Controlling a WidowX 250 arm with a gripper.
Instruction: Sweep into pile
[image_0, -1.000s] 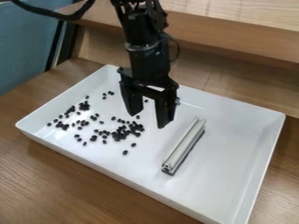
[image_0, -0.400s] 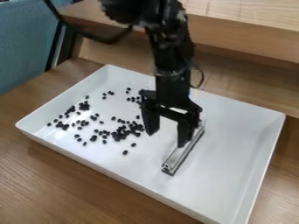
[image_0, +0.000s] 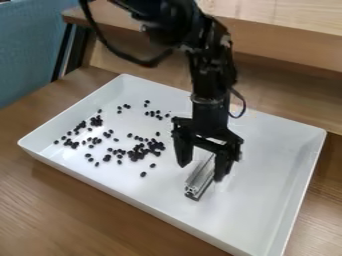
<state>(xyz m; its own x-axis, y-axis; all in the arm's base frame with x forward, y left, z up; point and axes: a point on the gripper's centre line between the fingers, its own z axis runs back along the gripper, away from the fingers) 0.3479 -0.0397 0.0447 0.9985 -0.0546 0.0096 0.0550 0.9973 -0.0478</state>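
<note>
While the black two-finger gripper (image_0: 201, 172) hangs low over the white tray (image_0: 274, 190), its two jaws are wide apart. They point down, one on each side of the grooved metal bar (image_0: 194, 190) as the camera sees it. It is hard to tell if either one touches the bar. The bar lies on its long side on the floor of the tray, a bit right of the middle. It sits at a slant, with its near end poking out below the gripper and its far end partly hidden behind it.

Lots of little black beans (image_0: 135, 154) are on the left part of the tray, well apart from the bar. They are not all in one pile. The biggest, thickest bunch is in the part closest to the bar. Smaller bunches and single beans lie farther left and farther back. One bean sits alone, nearer the front than the big bunch.

The tray has raised sides and sits on a brown wooden table (image_0: 40, 205). Behind it is a wooden ledge (image_0: 287, 47), and a blue panel (image_0: 30, 55) stands at the back left.
</note>
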